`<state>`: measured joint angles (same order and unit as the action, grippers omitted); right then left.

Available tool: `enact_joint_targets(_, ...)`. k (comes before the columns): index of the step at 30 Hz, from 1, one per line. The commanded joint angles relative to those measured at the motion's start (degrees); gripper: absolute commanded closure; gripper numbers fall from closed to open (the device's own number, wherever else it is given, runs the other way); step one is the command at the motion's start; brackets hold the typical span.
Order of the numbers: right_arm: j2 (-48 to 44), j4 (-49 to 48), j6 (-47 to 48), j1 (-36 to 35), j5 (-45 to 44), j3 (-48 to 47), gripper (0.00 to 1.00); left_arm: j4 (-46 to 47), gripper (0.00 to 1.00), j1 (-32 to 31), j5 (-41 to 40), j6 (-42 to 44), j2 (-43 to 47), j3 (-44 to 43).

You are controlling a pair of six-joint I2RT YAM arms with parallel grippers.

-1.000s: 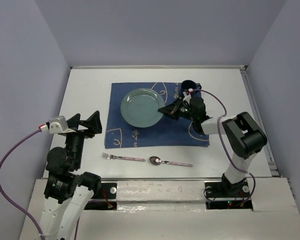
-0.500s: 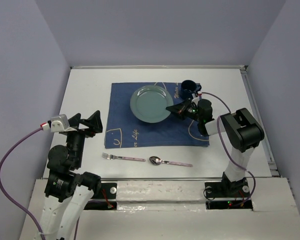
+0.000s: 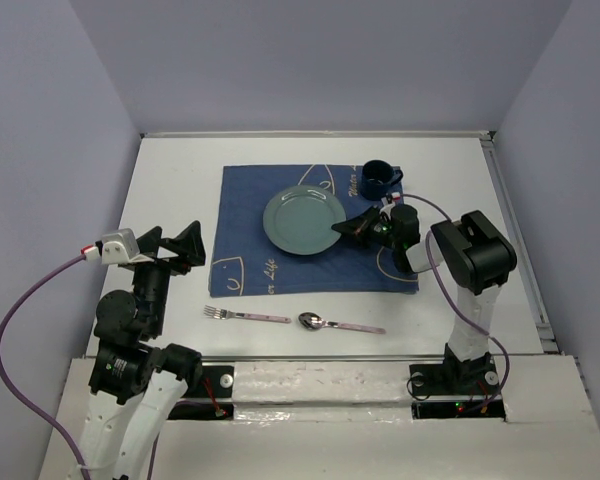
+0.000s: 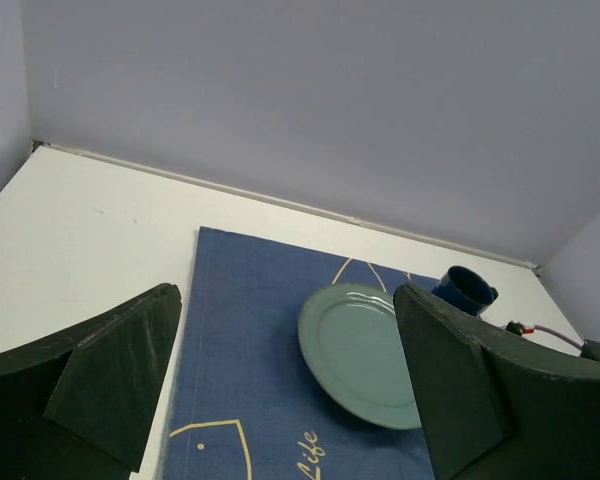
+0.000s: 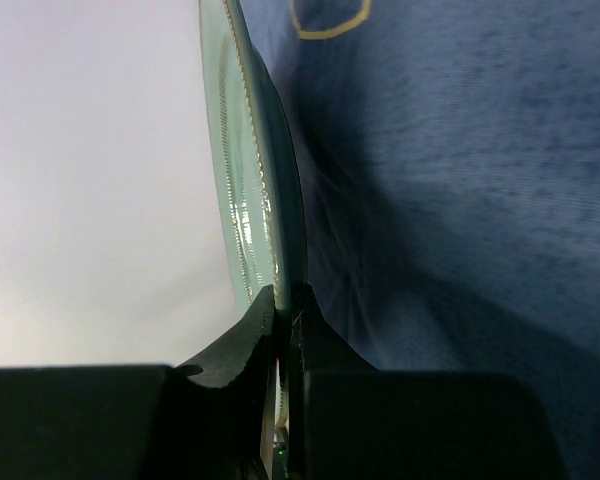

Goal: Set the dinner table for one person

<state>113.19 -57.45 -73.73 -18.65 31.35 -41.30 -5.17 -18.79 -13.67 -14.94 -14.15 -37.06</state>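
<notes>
A teal plate (image 3: 304, 220) is over the dark blue cloth (image 3: 250, 250) on the white dinner table (image 3: 170, 180). My right gripper (image 3: 348, 227) is shut on the plate's right rim. In the right wrist view the rim (image 5: 250, 200) runs edge-on between the closed jaws of that gripper (image 5: 285, 300), over the cloth (image 5: 460, 200). In the left wrist view the plate (image 4: 365, 350) is tilted, with a shadow under its near edge. My left gripper (image 3: 170, 245) is open and empty over the table's left side; in its own view (image 4: 290, 380) it is well short of the plate.
A dark blue mug (image 3: 377, 179) stands on the cloth's far right corner, just behind the right gripper; it also shows in the left wrist view (image 4: 467, 289). A fork (image 3: 246, 315) and a spoon (image 3: 340, 324) lie on the table, near the front edge.
My right gripper has carried the plate to the right across the cloth and then a little nearer. The left arm has barely moved.
</notes>
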Motion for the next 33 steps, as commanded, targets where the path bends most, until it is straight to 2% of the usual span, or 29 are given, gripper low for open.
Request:
enact_joint_targets(1,0.28,-10.49,-0.88,0.46,0.12,-1.86,1.00,2.09,0.01,-0.29,-0.13,1.23,-0.70,0.58)
enact_joint_targets(26,0.72,-9.26,0.78,0.46,-1.73,0.96,1.00,1.48,0.01,-0.37,-0.57,1.05,-0.70,0.41)
enact_joint_targets(27,0.55,-8.74,0.96,0.46,-1.91,0.96,0.97,1.39,0.01,-0.37,-0.57,1.05,-0.70,0.41)
enact_joint_targets(28,0.11,-7.25,1.57,0.46,-2.17,0.87,0.88,1.39,0.01,-0.37,-0.57,1.05,-0.79,0.41)
enact_joint_targets(30,-0.86,-3.75,2.97,0.46,-2.17,0.61,0.75,1.39,0.01,-0.37,-0.57,1.05,-0.61,0.41)
enact_joint_targets(31,-0.86,-3.72,2.98,0.46,-2.17,0.43,0.75,1.48,0.01,-0.29,-0.57,0.97,-0.61,0.41)
enact_joint_targets(33,-2.00,0.56,4.99,0.46,-2.87,0.34,0.66,1.39,0.01,-0.29,-0.57,0.97,-0.61,0.41)
